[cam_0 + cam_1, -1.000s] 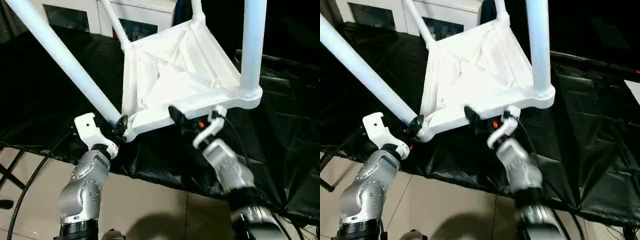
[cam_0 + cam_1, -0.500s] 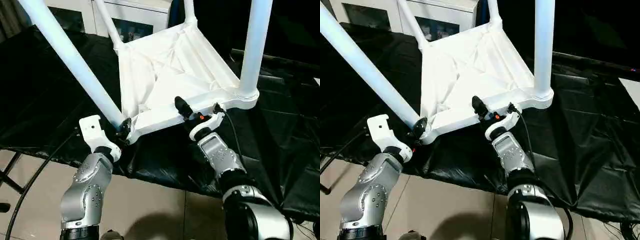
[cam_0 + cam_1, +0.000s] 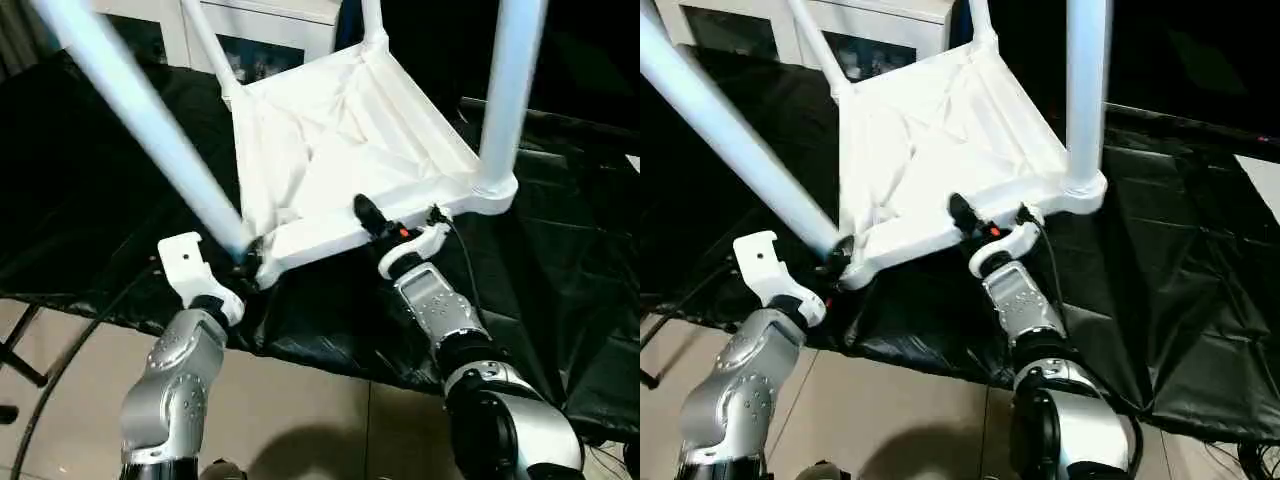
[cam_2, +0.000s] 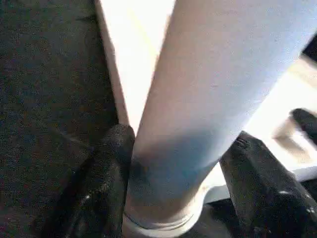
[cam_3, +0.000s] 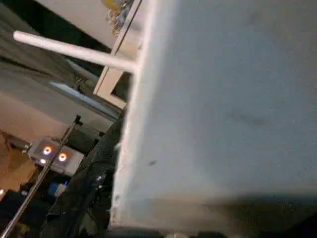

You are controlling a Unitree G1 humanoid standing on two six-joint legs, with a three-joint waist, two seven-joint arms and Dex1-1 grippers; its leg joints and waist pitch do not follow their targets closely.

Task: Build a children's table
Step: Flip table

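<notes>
head view: our all-white plastic children's table [image 3: 340, 140] sits upside down on the black cloth-covered bench [image 3: 560, 260], legs in corner sockets. left wrist: left gripper [image 4: 173, 198] clamps the near-left tapered leg [image 4: 208, 99]. right wrist: right gripper [image 3: 375, 222] pinches the table's near edge.

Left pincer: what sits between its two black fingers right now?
In the left wrist view, the base of a white table leg fills the gap between the left pincer's fingers, just above the corner socket.
</notes>
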